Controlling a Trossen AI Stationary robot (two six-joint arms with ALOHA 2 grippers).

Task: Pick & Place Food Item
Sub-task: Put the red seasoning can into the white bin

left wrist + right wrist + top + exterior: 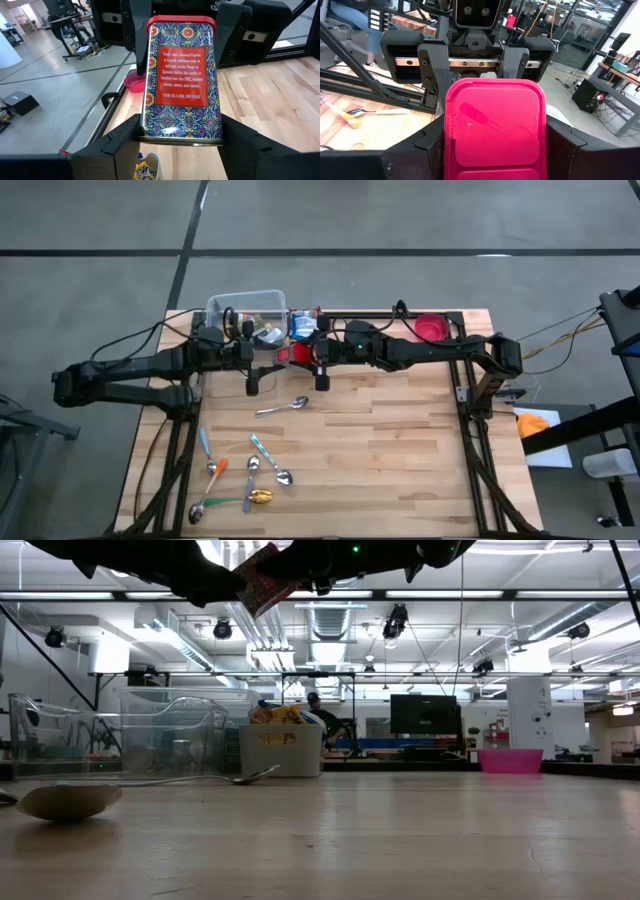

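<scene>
A flat tin (181, 75) with a red lid and a patterned red and blue label hangs in the air over the table's far middle, small and red in the high view (283, 354). My left gripper (182, 142) is shut on its bottom end. My right gripper (495, 145) is shut on its lid end. The two grippers face each other, left (262, 356) and right (306, 352), with the tin between them. In the low view the tin (262, 578) shows tilted, high above the table. My left gripper pinches the tin's bottom end (150, 131) between its two fingers, one on each narrow side. The fingers come nearly level from the table's left. The tin is lifted clear of the table, its label facing my left wrist camera. My right gripper pinches the tin's red lid end (451, 135) between its two fingers, one on each narrow side. It comes nearly level from the table's right, opposite the left gripper. The tin is clear of the table.
A clear plastic bin (245, 308) and a box of food packets (300, 326) stand at the far edge, a pink bowl (432, 329) at the far right. One spoon (282, 408) lies mid-table, several more (248, 475) near the front left.
</scene>
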